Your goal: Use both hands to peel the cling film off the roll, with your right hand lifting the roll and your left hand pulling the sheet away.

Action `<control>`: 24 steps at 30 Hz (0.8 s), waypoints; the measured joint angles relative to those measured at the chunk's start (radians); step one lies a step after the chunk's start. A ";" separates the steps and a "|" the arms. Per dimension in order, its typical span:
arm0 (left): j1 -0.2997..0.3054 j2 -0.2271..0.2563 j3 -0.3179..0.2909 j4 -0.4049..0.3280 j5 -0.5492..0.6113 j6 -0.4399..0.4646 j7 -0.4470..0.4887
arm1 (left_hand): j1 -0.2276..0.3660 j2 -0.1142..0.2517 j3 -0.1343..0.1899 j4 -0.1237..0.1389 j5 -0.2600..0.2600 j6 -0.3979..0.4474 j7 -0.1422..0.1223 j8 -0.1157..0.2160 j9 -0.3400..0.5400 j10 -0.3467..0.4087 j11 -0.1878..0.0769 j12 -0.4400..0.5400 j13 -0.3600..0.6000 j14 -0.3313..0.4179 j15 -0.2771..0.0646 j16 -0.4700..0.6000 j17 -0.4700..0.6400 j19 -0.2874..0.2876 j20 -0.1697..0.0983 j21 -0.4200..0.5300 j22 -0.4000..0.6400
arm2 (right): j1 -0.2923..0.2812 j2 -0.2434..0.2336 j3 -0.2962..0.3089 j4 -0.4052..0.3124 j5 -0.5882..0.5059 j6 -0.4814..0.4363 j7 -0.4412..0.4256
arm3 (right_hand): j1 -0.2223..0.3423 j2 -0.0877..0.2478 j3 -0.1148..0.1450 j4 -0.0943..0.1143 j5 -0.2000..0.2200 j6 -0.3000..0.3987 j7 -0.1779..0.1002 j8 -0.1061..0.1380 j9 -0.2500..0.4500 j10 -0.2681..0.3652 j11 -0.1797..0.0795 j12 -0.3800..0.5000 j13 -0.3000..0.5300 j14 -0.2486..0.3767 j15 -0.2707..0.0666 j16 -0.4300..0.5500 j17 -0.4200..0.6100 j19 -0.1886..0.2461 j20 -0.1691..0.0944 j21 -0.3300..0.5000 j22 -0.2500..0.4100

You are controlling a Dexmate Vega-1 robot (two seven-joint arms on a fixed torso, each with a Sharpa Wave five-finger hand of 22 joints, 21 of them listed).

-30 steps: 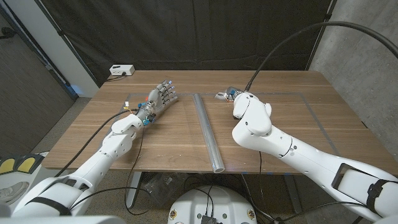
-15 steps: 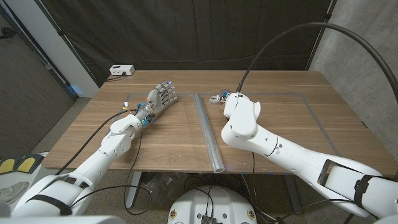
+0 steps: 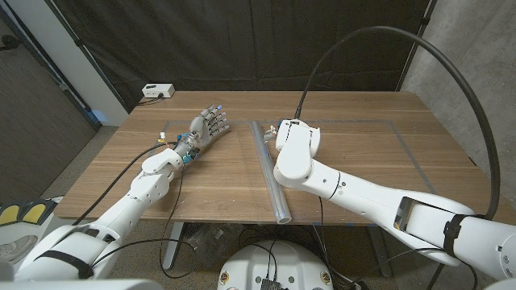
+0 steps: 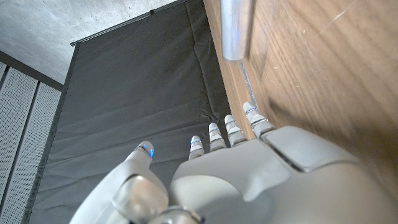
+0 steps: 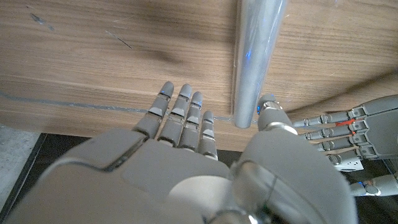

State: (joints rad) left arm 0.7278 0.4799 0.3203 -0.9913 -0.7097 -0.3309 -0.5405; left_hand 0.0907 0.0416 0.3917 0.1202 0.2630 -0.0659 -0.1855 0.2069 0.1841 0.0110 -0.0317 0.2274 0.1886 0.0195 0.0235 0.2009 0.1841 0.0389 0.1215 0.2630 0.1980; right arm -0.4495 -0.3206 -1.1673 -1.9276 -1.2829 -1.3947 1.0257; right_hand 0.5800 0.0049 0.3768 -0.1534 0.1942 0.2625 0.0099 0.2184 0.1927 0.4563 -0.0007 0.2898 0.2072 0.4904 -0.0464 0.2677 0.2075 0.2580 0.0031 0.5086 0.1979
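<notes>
The cling film roll [image 3: 269, 171], a long silvery tube, lies down the middle of the wooden table [image 3: 387, 161], its far end close to my right hand [image 3: 278, 130]. In the right wrist view my right hand [image 5: 186, 124] has its fingers spread over the wood beside the roll [image 5: 255, 56], with the thumb right at the roll's end and nothing held. My left hand [image 3: 208, 125] stands to the left of the roll's far end, fingers apart and empty. The left wrist view has that hand [image 4: 230, 162] and the roll's end [image 4: 235, 28] apart.
A small white box [image 3: 157, 91] sits at the table's back left corner. A black curtain [image 3: 258, 40] hangs behind the table. A thick black cable [image 3: 435, 56] arcs up from my right wrist. Thin tape lines mark the tabletop.
My right arm has swung left, bringing the hand from right of the roll up to its far end. The left hand and the roll have stayed put.
</notes>
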 measured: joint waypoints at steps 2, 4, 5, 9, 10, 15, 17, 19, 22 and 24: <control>0.000 0.001 0.000 0.000 -0.001 0.000 -0.001 | 0.000 0.000 -0.003 0.003 0.000 0.000 0.000 0.000 0.000 0.000 0.000 0.000 0.000 0.000 0.000 0.000 0.000 0.004 0.004 0.000 0.000 | 0.009 0.010 -0.011 0.019 -0.013 0.000 0.017 | 0.003 -0.003 -0.012 0.003 0.003 0.026 -0.005 0.011 0.001 0.029 -0.001 0.012 0.004 0.033 -0.002 0.017 0.010 0.026 -0.008 0.009 0.000; 0.000 0.002 0.001 0.001 -0.001 -0.001 -0.002 | 0.000 0.000 -0.004 0.004 0.000 0.000 0.000 0.000 0.000 0.000 0.000 0.000 0.000 0.000 0.000 0.000 0.000 0.004 0.004 0.000 0.000 | 0.009 0.010 -0.011 0.019 -0.021 0.000 0.027 | 0.003 -0.003 -0.024 0.009 0.006 0.052 -0.007 0.017 0.001 0.056 -0.002 0.023 0.009 0.065 -0.004 0.035 0.020 0.045 -0.016 0.021 0.004; 0.000 0.002 0.001 0.001 -0.001 -0.001 -0.002 | 0.000 0.000 -0.004 0.004 0.000 0.000 0.000 0.000 0.000 0.000 0.000 0.000 0.000 0.000 0.000 0.000 0.000 0.004 0.004 0.000 0.000 | 0.009 0.010 -0.011 0.019 -0.026 0.000 0.033 | 0.003 -0.003 -0.031 0.010 0.006 0.064 -0.007 0.022 0.001 0.068 -0.002 0.027 0.009 0.076 -0.005 0.042 0.025 0.058 -0.017 0.027 0.005; 0.000 0.004 0.001 0.001 -0.004 -0.002 -0.003 | 0.000 0.000 -0.004 0.004 0.000 0.000 0.000 0.000 0.000 0.000 0.000 0.000 0.000 0.000 0.000 0.000 0.000 0.004 0.004 0.000 0.000 | 0.026 0.034 -0.033 0.063 -0.048 0.000 0.059 | 0.003 -0.003 -0.038 0.014 0.006 0.081 -0.010 0.023 0.001 0.084 0.004 0.034 0.014 0.093 -0.009 0.052 0.032 0.074 -0.017 0.036 0.005; 0.000 0.004 0.001 0.001 -0.004 -0.002 -0.003 | 0.000 0.000 -0.004 0.004 0.000 0.000 0.000 -0.001 0.000 0.000 0.000 0.000 0.000 0.000 0.000 0.000 0.000 0.004 0.004 0.000 0.000 | 0.029 0.039 -0.037 0.073 -0.059 0.000 0.071 | 0.003 -0.004 -0.041 0.017 0.006 0.081 -0.010 0.023 0.001 0.084 0.004 0.034 0.014 0.093 -0.009 0.052 0.032 0.074 -0.017 0.037 0.005; 0.002 0.006 0.001 -0.003 -0.006 -0.002 -0.003 | 0.000 0.000 -0.004 0.004 0.000 0.000 0.000 -0.004 0.000 0.003 0.003 0.000 0.000 0.000 0.000 0.000 0.000 0.004 0.004 0.000 0.000 | 0.043 0.060 -0.051 0.116 -0.095 0.000 0.121 | -0.005 -0.011 -0.051 0.027 0.014 0.110 -0.014 0.030 0.001 0.081 0.000 0.034 0.014 0.080 -0.007 0.042 0.036 0.077 -0.014 0.037 0.009; 0.003 0.007 0.001 -0.006 -0.006 -0.002 -0.003 | 0.000 0.000 -0.007 0.001 0.000 0.000 0.000 -0.004 0.000 0.003 0.003 0.000 0.000 0.000 0.000 0.000 0.000 0.004 0.004 0.000 0.000 | 0.047 0.066 -0.055 0.126 -0.108 0.000 0.142 | -0.005 -0.011 -0.051 0.028 0.014 0.123 -0.019 0.035 0.001 0.084 -0.001 0.034 0.018 0.102 -0.007 0.045 0.037 0.081 -0.010 0.044 0.009; 0.005 0.009 0.001 -0.008 -0.006 -0.002 -0.003 | 0.000 0.000 -0.007 0.001 0.000 0.000 0.000 -0.004 0.000 0.003 0.003 0.000 0.000 0.000 0.000 0.000 0.000 0.004 0.004 0.000 0.000 | 0.055 0.076 -0.062 0.150 -0.122 0.000 0.167 | -0.008 -0.014 -0.056 0.032 0.014 0.137 -0.018 0.035 0.001 0.098 -0.006 0.039 0.019 0.127 -0.010 0.054 0.037 0.096 -0.010 0.052 0.009; 0.007 0.010 0.001 -0.012 -0.007 -0.002 -0.003 | 0.000 0.000 -0.007 0.001 0.000 0.000 0.000 -0.004 0.000 0.003 0.003 0.000 0.000 0.000 0.000 0.000 0.000 0.004 0.004 0.000 0.000 | 0.066 0.090 -0.070 0.179 -0.139 0.000 0.203 | -0.009 -0.015 -0.060 0.037 0.014 0.143 -0.015 0.035 0.001 0.113 -0.004 0.043 0.019 0.157 -0.013 0.066 0.041 0.109 -0.016 0.060 0.009; 0.009 0.011 0.001 -0.013 -0.007 -0.002 -0.002 | 0.000 0.000 -0.007 0.001 0.000 0.000 0.000 -0.004 0.000 0.003 0.003 0.000 0.000 0.000 0.000 0.000 0.000 0.004 0.004 0.000 0.000 | 0.070 0.094 -0.072 0.190 -0.145 0.000 0.217 | -0.015 -0.009 -0.063 0.040 0.014 0.143 -0.015 0.035 0.001 0.121 -0.004 0.047 0.019 0.175 -0.016 0.074 0.044 0.120 -0.014 0.065 0.009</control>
State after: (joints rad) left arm 0.7364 0.4905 0.3213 -1.0048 -0.7166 -0.3331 -0.5427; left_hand 0.0907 0.0416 0.3849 0.1214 0.2630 -0.0658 -0.1854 0.2029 0.1839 0.0143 -0.0283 0.2274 0.1885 0.0194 0.0234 0.2009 0.1839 0.0427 0.1252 0.2630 0.1978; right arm -0.3796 -0.2266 -1.2393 -1.7373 -1.4282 -1.3945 1.2431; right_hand 0.5650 -0.0044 0.3134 -0.1134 0.2078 0.4057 -0.0052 0.2531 0.1934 0.5773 -0.0044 0.3367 0.2258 0.6657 -0.0623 0.3422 0.2516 0.3783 -0.0108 0.5739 0.2072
